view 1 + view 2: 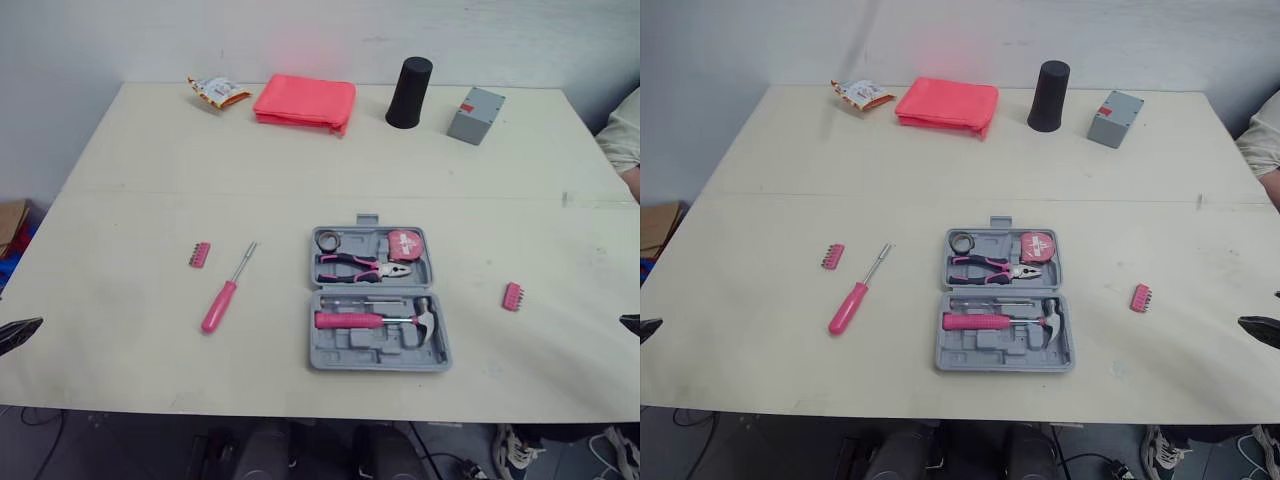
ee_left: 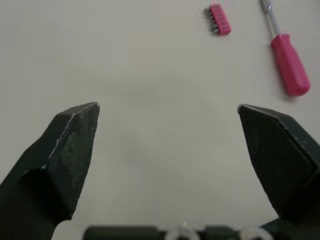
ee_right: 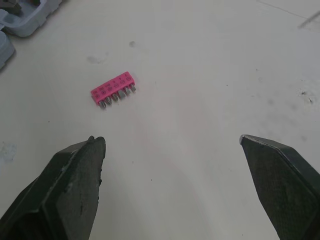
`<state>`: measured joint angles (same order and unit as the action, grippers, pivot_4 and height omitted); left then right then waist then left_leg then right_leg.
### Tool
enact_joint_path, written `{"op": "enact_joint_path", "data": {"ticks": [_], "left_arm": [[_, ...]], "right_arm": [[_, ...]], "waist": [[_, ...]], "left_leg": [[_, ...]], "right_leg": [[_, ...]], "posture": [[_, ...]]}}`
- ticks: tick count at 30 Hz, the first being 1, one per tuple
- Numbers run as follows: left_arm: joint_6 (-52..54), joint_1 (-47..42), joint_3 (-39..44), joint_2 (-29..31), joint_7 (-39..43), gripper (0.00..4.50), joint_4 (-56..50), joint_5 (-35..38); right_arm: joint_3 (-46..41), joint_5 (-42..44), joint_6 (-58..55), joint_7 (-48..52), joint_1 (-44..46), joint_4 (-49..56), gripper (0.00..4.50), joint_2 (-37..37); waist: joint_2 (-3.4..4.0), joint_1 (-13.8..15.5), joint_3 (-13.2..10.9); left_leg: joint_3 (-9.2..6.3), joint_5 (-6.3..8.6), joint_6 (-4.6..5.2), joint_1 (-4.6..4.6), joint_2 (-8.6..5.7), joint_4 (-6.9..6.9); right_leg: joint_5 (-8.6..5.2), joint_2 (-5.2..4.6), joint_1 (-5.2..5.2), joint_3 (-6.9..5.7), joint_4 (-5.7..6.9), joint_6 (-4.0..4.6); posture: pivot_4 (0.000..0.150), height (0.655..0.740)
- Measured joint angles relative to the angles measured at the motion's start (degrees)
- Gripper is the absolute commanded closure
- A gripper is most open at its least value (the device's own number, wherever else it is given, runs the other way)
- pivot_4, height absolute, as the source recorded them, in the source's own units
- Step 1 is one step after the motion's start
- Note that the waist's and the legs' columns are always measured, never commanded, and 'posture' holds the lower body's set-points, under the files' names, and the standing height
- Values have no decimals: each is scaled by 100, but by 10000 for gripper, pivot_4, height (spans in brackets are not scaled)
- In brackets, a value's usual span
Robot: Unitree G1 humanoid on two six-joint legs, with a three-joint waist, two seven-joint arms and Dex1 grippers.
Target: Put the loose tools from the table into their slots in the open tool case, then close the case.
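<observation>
Left end effector (image 2: 167, 106) hangs spread wide and empty over bare bench (image 1: 150, 170) at the front left edge. One left bit strip (image 1: 200, 254) and the screwdriver (image 1: 222, 295) lie left of the open tool case (image 1: 318, 345), with the right bit strip (image 1: 513, 296) apart on its other side. Right end effector (image 3: 171, 138) is spread wide and empty near that strip.

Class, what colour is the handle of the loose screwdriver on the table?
The loose screwdriver's handle is pink, best seen in the left wrist view.

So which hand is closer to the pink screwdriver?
Left. The left hand is off to the left, on the same side of the tool case as the screwdriver; the right hand is far right, beyond the case.
</observation>
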<state>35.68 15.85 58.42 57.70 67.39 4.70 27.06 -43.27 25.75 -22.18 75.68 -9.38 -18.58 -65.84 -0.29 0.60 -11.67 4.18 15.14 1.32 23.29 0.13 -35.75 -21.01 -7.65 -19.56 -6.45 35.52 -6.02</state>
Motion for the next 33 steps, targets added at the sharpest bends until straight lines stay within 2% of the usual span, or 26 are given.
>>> {"op": "enact_joint_path", "data": {"ticks": [5,8,13,17,22,28,33], "left_arm": [[302,-530,-591,-469,-1039,83,-939,54],[575,-882,-971,-1068,-1821,83,-1679,156],[981,-1199,-1921,-1929,-3189,83,-2747,111],[1132,-1508,-2430,-2163,-3899,83,-2819,-92],[936,-1881,-3074,-2356,-4362,83,-2401,-424],[635,-2368,-3704,-2788,-4916,83,-1671,-874],[317,-2662,-4054,-2994,-5073,83,-1311,-1132]], "right_arm": [[306,105,-44,-27,295,481,0,99],[698,461,-326,-519,915,1517,0,605],[1912,1338,-1155,-1417,1829,3552,0,1418],[2744,1651,-1414,-1817,2422,4310,0,1900],[3792,1658,-1524,-2030,3204,4539,0,2428],[4162,1556,-1452,-1956,3998,4228,0,2566],[4312,1483,-1411,-1933,4094,4099,0,2643]], "waist": [[4,-62,3],[-3,-125,6],[-4,-123,6],[-23,-41,11],[-28,18,12],[-35,58,15],[-37,84,16]], "left_leg": [[7,-10,15,-5,0,-5],[13,-18,22,-10,15,-12],[13,-23,14,-5,15,-20],[10,-21,19,-3,10,-39],[9,-20,26,-1,-2,-43],[10,-21,27,1,-1,-47],[10,-26,32,0,-3,-50]], "right_leg": [[1,-1,2,11,14,-2],[1,16,2,17,20,-2],[1,25,-2,16,50,-2],[2,22,4,16,46,-3],[2,13,-1,20,46,-3],[3,18,1,15,51,-4],[3,16,3,12,55,-4]], "posture": [[1500,7361],[1500,7361],[1500,7361],[1500,7361],[1500,7361],[1500,7361],[1500,7361]]}}
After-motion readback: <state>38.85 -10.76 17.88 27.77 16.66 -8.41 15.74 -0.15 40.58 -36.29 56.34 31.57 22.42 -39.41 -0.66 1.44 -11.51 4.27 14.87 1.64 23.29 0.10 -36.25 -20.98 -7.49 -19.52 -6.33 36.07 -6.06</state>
